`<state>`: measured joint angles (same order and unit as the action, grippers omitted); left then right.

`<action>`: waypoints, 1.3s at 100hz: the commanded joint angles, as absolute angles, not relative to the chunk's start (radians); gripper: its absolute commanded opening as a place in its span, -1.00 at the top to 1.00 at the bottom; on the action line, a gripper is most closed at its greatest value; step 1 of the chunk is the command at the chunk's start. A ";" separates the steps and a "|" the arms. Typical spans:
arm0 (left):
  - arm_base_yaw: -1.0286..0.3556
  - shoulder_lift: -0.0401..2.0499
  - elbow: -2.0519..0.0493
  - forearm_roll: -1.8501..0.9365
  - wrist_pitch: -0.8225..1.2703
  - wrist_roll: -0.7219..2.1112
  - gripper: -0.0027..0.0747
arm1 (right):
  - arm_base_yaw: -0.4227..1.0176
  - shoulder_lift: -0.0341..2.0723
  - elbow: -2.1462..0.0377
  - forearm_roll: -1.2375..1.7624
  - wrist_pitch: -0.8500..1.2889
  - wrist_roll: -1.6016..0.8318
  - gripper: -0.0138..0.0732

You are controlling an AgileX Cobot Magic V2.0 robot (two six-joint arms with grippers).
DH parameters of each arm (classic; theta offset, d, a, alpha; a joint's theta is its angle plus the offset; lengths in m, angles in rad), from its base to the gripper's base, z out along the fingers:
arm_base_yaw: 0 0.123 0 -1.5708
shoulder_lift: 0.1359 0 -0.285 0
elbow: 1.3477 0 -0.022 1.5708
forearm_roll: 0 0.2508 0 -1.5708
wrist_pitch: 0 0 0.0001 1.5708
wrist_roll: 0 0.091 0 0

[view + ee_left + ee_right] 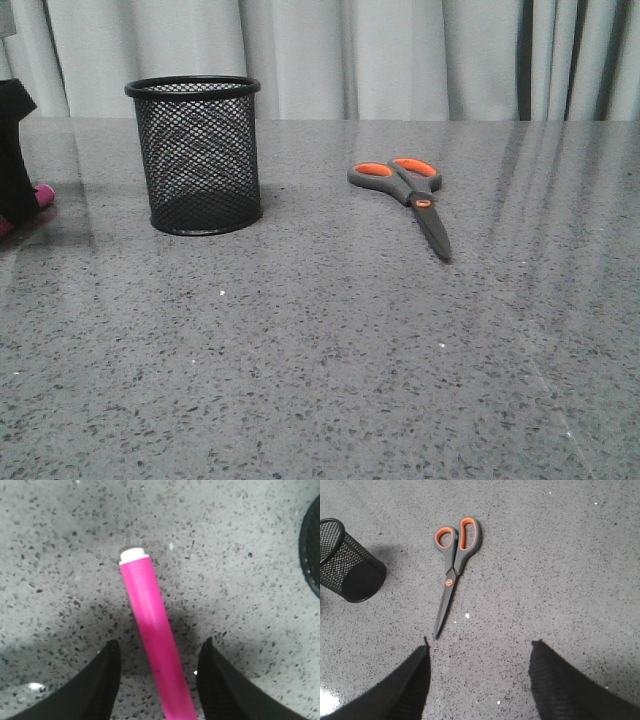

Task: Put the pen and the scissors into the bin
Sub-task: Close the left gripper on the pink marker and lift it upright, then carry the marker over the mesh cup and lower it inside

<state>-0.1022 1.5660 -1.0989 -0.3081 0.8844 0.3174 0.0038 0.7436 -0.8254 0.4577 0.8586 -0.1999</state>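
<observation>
Two things were left to bin and neither was in yet, far as I could tell: the cup [194,155] stood upright on the table [330,360] and looked empty through the mesh. The pen [152,640] lay flat on the table with the left gripper [159,680] straddling it, jaws wide apart and not touching it, white tip pointing away from the wrist. From the front you only caught a sliver of pink at the left edge, well left of the cup. My worry: the pen sat at a slant between the fingers [102,685], nearer one finger than the other, so I figured a squeeze could roll or twist it on that slick stone instead of pinching it square. And if it got grabbed near one end, it might droop and clip the rim on the way in, maybe tipping that light cup. The scissors [452,570] lay closed and flat off to the cup's right, well apart from it, blade tip pointing toward the right gripper [480,680], which hung above, open and holding nothing. Those looked worse to me: thin, flat against the table, hard to get fingers under, and long enough to lean on the cup and topple it.
</observation>
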 commanded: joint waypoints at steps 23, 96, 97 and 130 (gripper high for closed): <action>-0.192 1.541 -1.125 -0.173 0.855 0.248 0.06 | -0.004 0.747 -0.861 0.479 0.796 -0.215 -0.22; -0.209 1.541 -1.125 -0.151 0.868 0.226 0.99 | -0.004 0.747 -0.861 0.479 0.798 -0.215 -0.22; -0.209 1.541 -1.125 -0.151 0.871 0.226 0.99 | -0.004 0.747 -0.861 0.479 0.798 -0.215 -0.22; -0.209 1.417 -1.125 -0.151 0.782 0.227 0.99 | -0.004 0.747 -0.861 0.479 0.798 -0.215 -0.22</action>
